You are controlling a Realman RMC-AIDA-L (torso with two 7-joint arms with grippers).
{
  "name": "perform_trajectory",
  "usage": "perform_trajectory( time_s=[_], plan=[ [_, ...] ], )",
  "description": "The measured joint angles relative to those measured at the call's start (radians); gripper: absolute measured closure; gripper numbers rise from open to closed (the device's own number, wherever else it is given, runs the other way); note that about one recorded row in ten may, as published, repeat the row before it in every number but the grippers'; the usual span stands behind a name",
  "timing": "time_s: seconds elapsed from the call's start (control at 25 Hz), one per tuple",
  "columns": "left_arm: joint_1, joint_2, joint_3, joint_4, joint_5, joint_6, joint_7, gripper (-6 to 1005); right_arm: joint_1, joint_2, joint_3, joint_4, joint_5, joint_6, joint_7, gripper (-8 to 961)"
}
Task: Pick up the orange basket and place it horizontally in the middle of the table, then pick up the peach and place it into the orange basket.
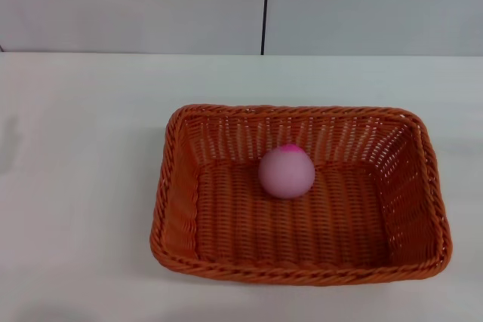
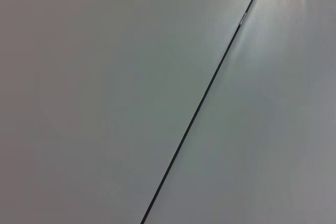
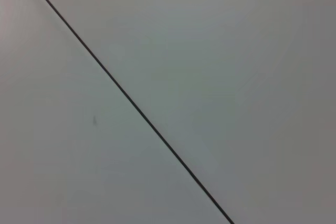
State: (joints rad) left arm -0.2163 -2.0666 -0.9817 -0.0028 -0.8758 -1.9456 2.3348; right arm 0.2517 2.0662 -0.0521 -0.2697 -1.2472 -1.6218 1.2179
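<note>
The left part of the white desk lies bare in the head view, with only a faint grey shadow near its left edge. Behind the desk stands a pale wall, split by a thin dark vertical seam a little right of the middle.

Right of the bare stretch, the orange basket sits flat on the desk with its long sides running left to right and its open top facing up. Its braided rim runs all the way round, and the slatted woven sides slope down to a flat woven floor.

Inside the basket, resting on that floor a little left of its centre and nearer the far wall, is the peach. It is pink and round, with a darker pink tip on its upper side. It touches the floor of the basket and stands clear of all four walls.

Neither the left gripper nor the right gripper appears in any view, so whether their fingers are apart or together cannot be told. The left wrist view shows only pale panels and a dark seam line, and the right wrist view shows the same kind of plain surface crossed by a dark seam line.
</note>
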Motion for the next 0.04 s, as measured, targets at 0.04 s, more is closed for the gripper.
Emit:
perform_trajectory(
  time_s=[0.04],
  plan=[
    [-0.002, 0.0, 0.0, 0.0, 0.0, 0.0, 0.0, 140, 0.0, 0.0, 0.0, 0.0, 0.0, 0.001, 0.0, 446]
  ],
)
